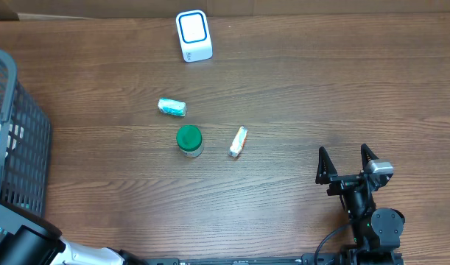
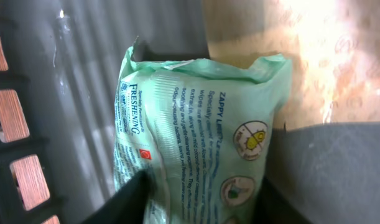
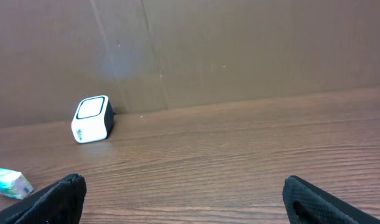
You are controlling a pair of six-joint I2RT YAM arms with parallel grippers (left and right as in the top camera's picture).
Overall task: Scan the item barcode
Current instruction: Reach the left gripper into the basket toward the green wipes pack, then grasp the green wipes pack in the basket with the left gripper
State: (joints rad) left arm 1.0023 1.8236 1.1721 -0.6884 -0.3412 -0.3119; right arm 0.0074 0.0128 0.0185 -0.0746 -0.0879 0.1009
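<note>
The green wipes pack [image 2: 196, 130] lies flat inside the grey basket [image 1: 29, 140], right between the fingers of the left gripper [image 2: 202, 205]. One dark finger sits against its lower left edge and the other just beside its lower right edge. The jaws are narrowed around the pack, but we cannot tell whether they actually pinch it. The printed side faces the wrist camera, and the text runs lengthwise up the pack. To the hand's left is the basket's slotted wall. In the overhead view we see only the left arm [image 1: 26, 246] at the table's corner, angled towards the basket; the hand itself is hidden.

The right gripper [image 1: 343, 151] hovers low over the table [image 1: 320, 88], its arm folded close to its base, with the jaws spread wide and nothing between them. Far ahead of it and to its left stands the white scanner [image 3: 90, 119] against the back wall. Nearer on its left lie a small teal packet [image 1: 172, 107], a green-lidded jar [image 1: 189, 140] and a white tube [image 1: 238, 141].
</note>
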